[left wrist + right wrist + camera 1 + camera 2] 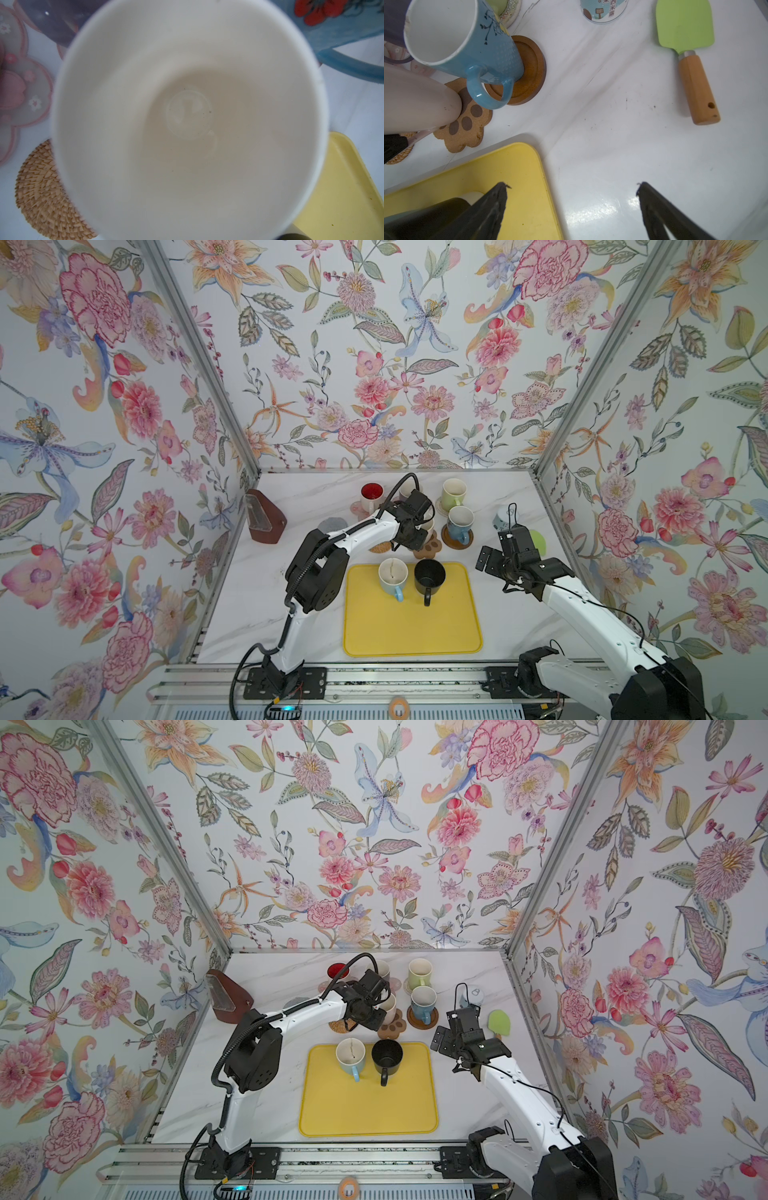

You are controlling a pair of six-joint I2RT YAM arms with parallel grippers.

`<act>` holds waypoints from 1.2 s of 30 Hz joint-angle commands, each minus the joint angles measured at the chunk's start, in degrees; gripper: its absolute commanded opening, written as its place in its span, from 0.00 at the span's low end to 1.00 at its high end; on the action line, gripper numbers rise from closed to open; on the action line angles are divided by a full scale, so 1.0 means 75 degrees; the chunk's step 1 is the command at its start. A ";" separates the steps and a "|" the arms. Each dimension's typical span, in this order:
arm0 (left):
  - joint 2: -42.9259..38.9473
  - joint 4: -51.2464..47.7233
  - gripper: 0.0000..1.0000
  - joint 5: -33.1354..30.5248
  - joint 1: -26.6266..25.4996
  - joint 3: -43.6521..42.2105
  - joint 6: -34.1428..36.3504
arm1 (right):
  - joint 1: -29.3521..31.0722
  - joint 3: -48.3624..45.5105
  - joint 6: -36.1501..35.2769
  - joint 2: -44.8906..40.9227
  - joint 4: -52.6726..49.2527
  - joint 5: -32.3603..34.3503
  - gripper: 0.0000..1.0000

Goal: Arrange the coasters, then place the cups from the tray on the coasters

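Nearest me, the tray [411,630] holds the light blue cup [392,576] and the black cup [429,576]. My right tool [573,185] hangs empty beside the tray's corner, jaws wide apart. Farther on, my left tool [411,539] is clamped on the pink cup [415,99], which is tilted over the paw coaster [467,126] (the blue cup [467,41] has its handle just beside). If I released it like this, I judge it could tip, land half off the coaster, or knock that handle.

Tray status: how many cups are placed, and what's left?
Done: four placed, like the blue mug on the wooden coaster. In hand: left pincer holds the pink mug at the paw coaster. Left: light blue mug and black mug on the tray.
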 commanded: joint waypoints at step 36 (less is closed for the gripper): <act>0.0268 -0.0451 0.03 0.0026 -0.0142 0.0795 0.0246 | -0.0064 0.0186 -0.0081 0.0186 0.0018 0.0011 0.99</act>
